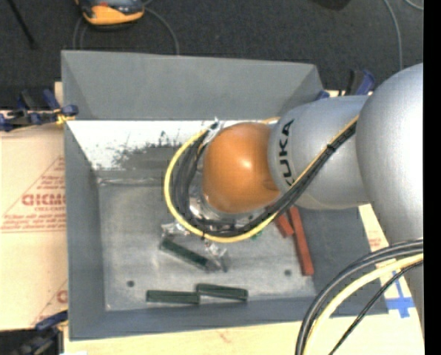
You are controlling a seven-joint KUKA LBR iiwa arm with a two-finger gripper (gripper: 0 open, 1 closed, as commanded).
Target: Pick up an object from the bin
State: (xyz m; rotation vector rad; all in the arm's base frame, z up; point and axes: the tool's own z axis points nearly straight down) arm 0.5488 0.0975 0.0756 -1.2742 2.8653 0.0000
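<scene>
My hand (196, 244) sits low over a dark green bar (180, 251) lying tilted mid-bin (124, 228); I can't tell whether it's spread or pressed together. I'd worry the thin, flat bar pivots out, or the hand scrapes the floor.

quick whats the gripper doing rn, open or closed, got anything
gripper: cannot be told; it is low over a dark green bar near the middle of the bin floor.

end effector (194, 244) over dark green bar (180, 251) | two green bars (220, 293) near front | red stick (302, 250) right
</scene>
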